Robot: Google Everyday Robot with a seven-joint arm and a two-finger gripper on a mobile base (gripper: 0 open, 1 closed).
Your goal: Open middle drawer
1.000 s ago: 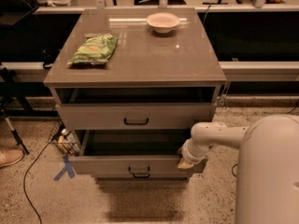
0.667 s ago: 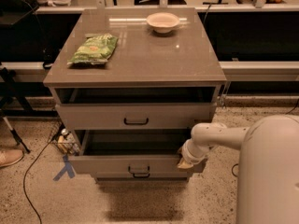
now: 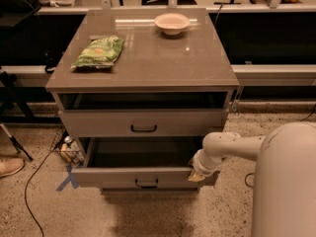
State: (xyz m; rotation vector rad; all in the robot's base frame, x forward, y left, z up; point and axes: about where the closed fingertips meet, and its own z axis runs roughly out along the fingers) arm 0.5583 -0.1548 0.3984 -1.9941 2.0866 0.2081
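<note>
The middle drawer (image 3: 113, 177) is the grey-beige one with a small black bar handle (image 3: 146, 183). It stands pulled out from the cabinet, and its dark inside (image 3: 143, 154) shows from above. My gripper (image 3: 198, 174) is at the right end of this drawer's front, touching or just over its top edge. The white arm (image 3: 232, 147) reaches to it from the lower right. The drawer above (image 3: 143, 122) sits further back, with its own black handle.
A green snack bag (image 3: 98, 52) and a white bowl (image 3: 172, 22) lie on the cabinet top (image 3: 163, 63). My white body (image 3: 286, 181) fills the lower right. Cables, small items and a blue floor mark (image 3: 67, 177) lie left of the cabinet.
</note>
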